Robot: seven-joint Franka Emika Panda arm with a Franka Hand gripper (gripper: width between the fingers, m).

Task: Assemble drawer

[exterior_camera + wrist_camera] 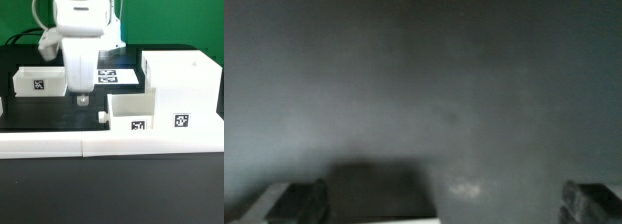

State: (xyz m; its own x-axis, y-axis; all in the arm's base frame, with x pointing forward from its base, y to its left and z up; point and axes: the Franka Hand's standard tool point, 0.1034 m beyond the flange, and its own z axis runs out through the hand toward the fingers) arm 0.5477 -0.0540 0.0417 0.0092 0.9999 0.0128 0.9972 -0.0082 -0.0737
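Observation:
The drawer's large white housing [182, 88] stands at the exterior view's right, with a tag on its front. One open-top tray [135, 115] sits against the housing's left side, its knob [103, 117] pointing toward the exterior view's left. The second tray [40, 80] stands at the exterior view's left. My gripper [82, 98] hangs low over the dark table between the two trays and touches neither. In the wrist view the gripper [441, 205] is open and empty, its two fingertips [287, 205] wide apart over bare dark table.
The long white L-shaped bar [100, 148] runs across the middle of the table. The marker board [115, 74] lies behind the gripper. The arm's white body [78, 40] rises above the middle of the scene.

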